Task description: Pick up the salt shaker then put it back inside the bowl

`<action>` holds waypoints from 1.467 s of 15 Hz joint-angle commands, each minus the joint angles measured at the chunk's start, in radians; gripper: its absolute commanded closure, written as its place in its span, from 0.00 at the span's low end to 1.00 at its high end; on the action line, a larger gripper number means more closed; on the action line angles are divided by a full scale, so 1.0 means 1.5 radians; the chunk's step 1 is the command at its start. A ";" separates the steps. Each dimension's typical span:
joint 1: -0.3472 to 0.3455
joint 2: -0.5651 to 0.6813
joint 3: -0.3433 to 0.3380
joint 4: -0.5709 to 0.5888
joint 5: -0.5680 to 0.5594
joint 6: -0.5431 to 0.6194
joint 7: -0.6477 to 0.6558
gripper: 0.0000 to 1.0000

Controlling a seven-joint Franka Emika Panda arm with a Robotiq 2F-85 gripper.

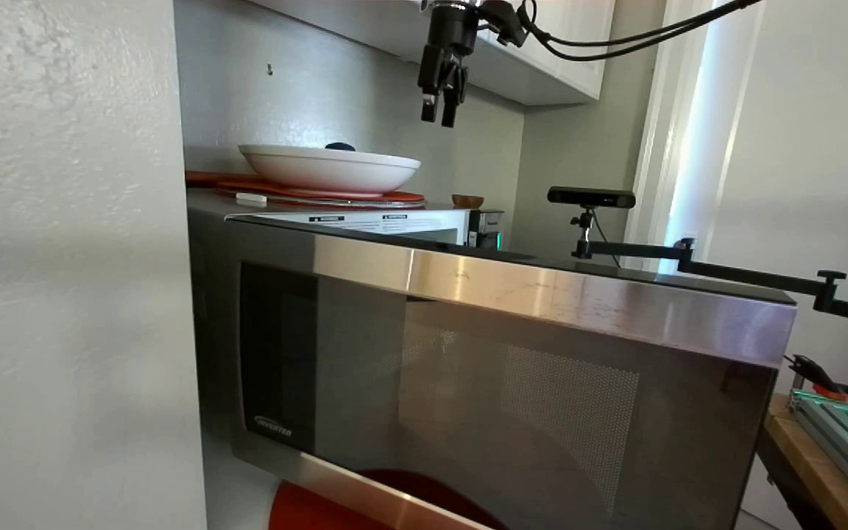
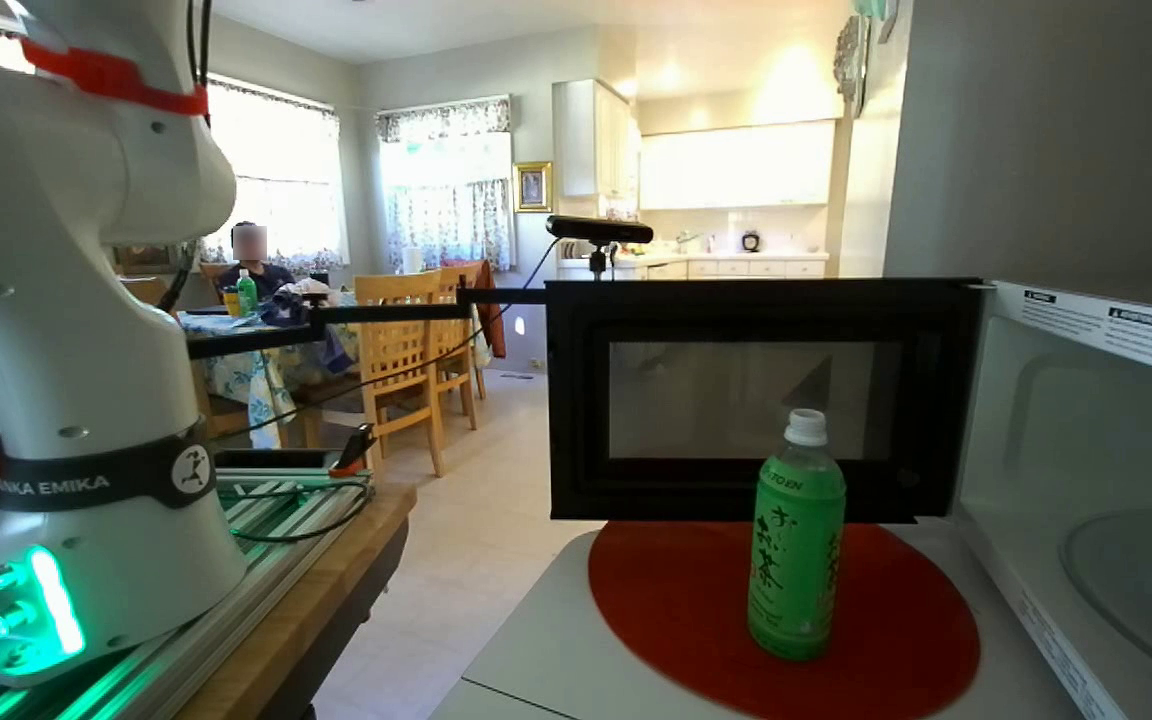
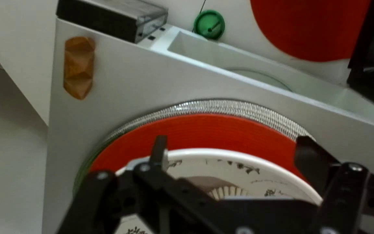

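The wide white bowl [image 1: 328, 173] sits on a red round mat on top of the microwave in an exterior view. Its white rim and patterned inside show in the wrist view [image 3: 206, 153], partly covered by the gripper. My gripper [image 1: 439, 118] hangs above the bowl's level and to its right in that exterior view. In the wrist view the gripper [image 3: 232, 143] has its fingers wide apart with nothing between them. A dark rounded top [image 1: 339, 146] pokes above the bowl's rim. I cannot tell whether it is the salt shaker, whose pale body does not show.
The microwave [image 1: 505, 368] stands with its door [image 2: 576, 400] open. A green bottle [image 2: 796, 560] stands on a red round mat [image 2: 646, 610] below. A faceted wooden piece [image 3: 79, 67] lies near the bowl. A camera [image 1: 590, 196] on a black arm and a wall cabinet [image 1: 556, 59] are nearby.
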 commanded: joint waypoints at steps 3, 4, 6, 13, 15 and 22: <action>-0.008 0.056 0.014 0.054 0.042 0.097 0.066 0.00; -0.008 0.060 0.014 0.054 0.048 0.118 0.070 0.00; -0.012 0.066 0.018 0.049 0.071 0.158 0.063 0.00; -0.038 0.089 0.056 0.041 0.114 0.252 0.033 0.00; -0.045 0.097 0.068 0.041 0.118 0.264 0.022 0.00; -0.053 0.119 0.084 0.036 0.110 0.325 -0.005 0.00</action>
